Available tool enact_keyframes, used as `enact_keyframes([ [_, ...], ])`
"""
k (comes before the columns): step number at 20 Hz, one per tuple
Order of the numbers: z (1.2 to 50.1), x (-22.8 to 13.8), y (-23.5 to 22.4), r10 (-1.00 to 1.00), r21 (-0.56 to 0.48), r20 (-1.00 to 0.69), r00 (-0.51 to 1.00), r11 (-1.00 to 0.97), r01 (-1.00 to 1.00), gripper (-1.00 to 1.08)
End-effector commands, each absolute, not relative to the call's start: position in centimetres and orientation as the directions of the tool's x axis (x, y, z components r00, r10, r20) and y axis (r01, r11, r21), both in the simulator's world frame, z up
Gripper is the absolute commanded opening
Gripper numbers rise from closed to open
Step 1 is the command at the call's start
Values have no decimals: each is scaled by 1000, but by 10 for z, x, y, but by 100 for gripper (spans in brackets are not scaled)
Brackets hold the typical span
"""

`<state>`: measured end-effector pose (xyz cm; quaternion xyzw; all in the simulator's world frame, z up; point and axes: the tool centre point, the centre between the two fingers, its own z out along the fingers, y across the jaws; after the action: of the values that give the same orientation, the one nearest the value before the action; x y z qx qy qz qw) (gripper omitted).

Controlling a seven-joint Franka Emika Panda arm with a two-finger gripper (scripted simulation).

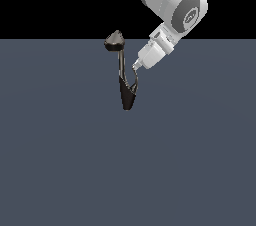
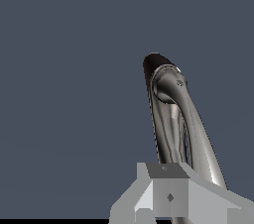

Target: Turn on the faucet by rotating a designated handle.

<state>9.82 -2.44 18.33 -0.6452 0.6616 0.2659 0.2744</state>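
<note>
The faucet (image 1: 127,95) stands at the middle of the exterior view, with a tapered black base, a thin stem and a grey pointed head (image 1: 115,40). The handle (image 1: 134,81) is a thin curved prong rising from the base on the exterior view's right. My gripper (image 1: 136,64) comes down from the upper right, and its narrow tip touches the top of the handle. Its fingers look closed together, with nothing seen between them. In the wrist view the faucet (image 2: 171,119) shows as shiny curved tubes just past my gripper (image 2: 168,199). I cannot tell there which tube is the handle.
The faucet stands on a flat grey-blue floor (image 1: 60,160) that fills most of both views. The white arm (image 1: 172,5) reaches in from the upper right of the exterior view. Nothing else shows.
</note>
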Motion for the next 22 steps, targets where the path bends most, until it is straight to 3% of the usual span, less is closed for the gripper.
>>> enact_keyframes([
  [1, 185, 91, -23, -707, -1, -707, -17, 25, -1000, -100],
  [22, 177, 40, -30, -708, -3, -706, -18, 28, -1000, -100],
])
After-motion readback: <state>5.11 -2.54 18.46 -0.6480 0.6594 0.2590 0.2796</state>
